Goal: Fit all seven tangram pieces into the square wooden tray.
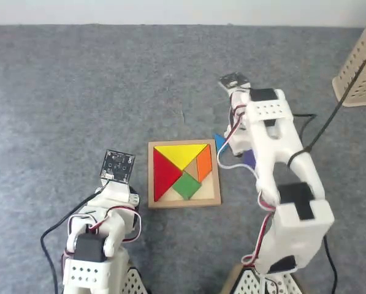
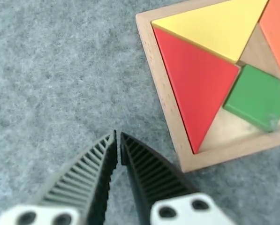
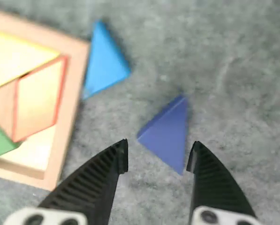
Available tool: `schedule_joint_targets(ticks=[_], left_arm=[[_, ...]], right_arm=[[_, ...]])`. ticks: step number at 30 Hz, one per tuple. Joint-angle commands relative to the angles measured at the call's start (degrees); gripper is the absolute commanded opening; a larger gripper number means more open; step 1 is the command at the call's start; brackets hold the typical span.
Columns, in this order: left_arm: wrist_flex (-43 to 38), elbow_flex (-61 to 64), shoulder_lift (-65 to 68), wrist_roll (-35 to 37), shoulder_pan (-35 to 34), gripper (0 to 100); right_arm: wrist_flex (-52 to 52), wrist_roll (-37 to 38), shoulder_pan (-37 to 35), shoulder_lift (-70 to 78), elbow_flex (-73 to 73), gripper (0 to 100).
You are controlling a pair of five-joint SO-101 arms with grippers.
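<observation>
Right of the wooden tray (image 1: 184, 203), the right gripper (image 3: 158, 157) straddles the dark blue triangle (image 3: 167, 132), fingers wide apart, gripping nothing. The light blue triangle (image 3: 103, 60) lies against the tray's right rim. Left of the tray, the left gripper (image 2: 117, 140) is almost closed, empty.

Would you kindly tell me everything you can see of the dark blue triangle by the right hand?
The dark blue triangle is a small, flat, matte piece, seemingly painted wood. It lies flat on the grey felt, outside the wooden tray and apart from the light blue triangle. The open right hand straddles it, one finger on each side, neither clearly touching.
</observation>
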Motion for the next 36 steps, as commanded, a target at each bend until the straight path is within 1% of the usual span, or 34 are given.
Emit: schedule_joint_targets(ticks=[1, 3, 11, 15, 19, 22, 26, 29, 36], left_arm=[[0.4, -1.1, -1.2, 0.4, -0.4, 1], [0.4, -1.1, -1.2, 0.4, -0.4, 1], [0.4, -1.1, -1.2, 0.4, -0.4, 1], [0.4, -1.1, -1.2, 0.4, -0.4, 1], [0.4, -1.1, -1.2, 0.4, -0.4, 1], [0.4, -1.1, -1.2, 0.4, -0.4, 1], [0.4, -1.1, -1.2, 0.4, -0.4, 1], [0.4, -1.1, -1.2, 0.4, -0.4, 1], [0.4, -1.1, -1.2, 0.4, -0.4, 1]], right_arm=[[-6.4, 2.5, -3.0, -6.1, 7.8, 21.5], [-8.8, 2.5, -2.8, -5.3, 9.2, 21.6], [-8.7, 2.6, 2.9, 3.1, 3.2, 21.6], [-8.7, 4.3, 3.6, 7.5, 1.8, 21.4], [-8.7, 4.4, 4.2, 10.3, 0.0, 21.4], [-7.2, 4.2, 5.2, 9.0, -0.6, 21.3], [-5.4, 4.0, 4.7, 1.8, 0.0, 21.3], [-6.0, 3.2, 5.1, -2.2, 1.6, 21.3], [-9.7, 3.3, 5.2, 0.1, 3.0, 21.3]])
